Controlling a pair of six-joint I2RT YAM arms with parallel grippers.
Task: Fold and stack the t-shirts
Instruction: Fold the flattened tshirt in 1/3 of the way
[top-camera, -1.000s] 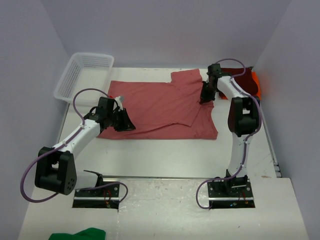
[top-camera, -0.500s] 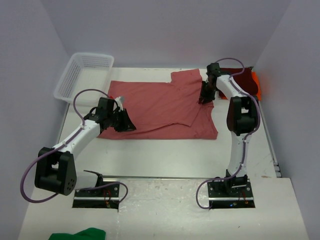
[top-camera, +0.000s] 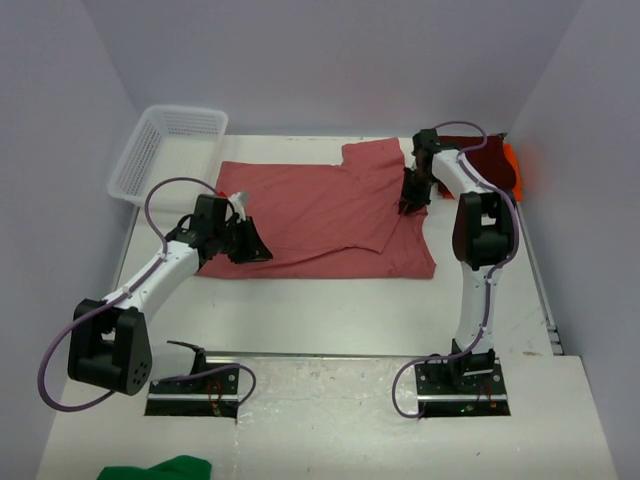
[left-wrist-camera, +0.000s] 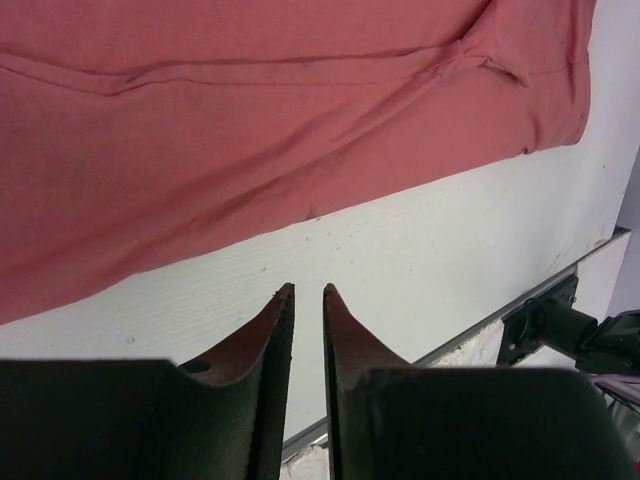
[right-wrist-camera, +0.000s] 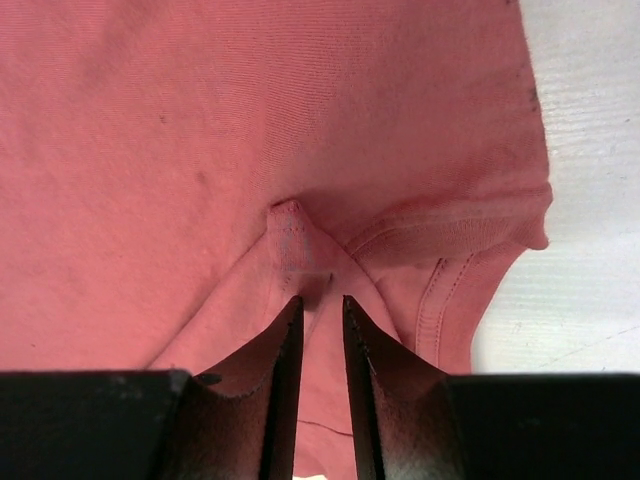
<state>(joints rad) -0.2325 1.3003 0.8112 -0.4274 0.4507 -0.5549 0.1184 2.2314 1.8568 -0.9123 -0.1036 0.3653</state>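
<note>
The rose t-shirt (top-camera: 320, 215) lies spread across the table, with one sleeve folded inward near the collar. My left gripper (top-camera: 255, 245) is at the shirt's near-left hem. In the left wrist view its jaws (left-wrist-camera: 308, 290) stand slightly open over bare table, short of the hem (left-wrist-camera: 250, 120). My right gripper (top-camera: 410, 203) hovers over the shirt's right side. Its tips (right-wrist-camera: 320, 300) are a little open just behind a pinched-up peak of fabric (right-wrist-camera: 288, 225), gripping nothing. A dark maroon t-shirt (top-camera: 485, 160) and an orange one (top-camera: 512, 165) lie bunched at the far right.
A white mesh basket (top-camera: 165, 150) stands at the far left corner. A green cloth (top-camera: 160, 468) lies at the bottom edge, below the arm bases. Grey walls close in on three sides. The table's front edge (left-wrist-camera: 520, 305) runs just beyond the left gripper.
The right gripper was shut on the shirt's fabric and has since opened, leaving a small raised peak. The left arm and the shirt have barely moved.
</note>
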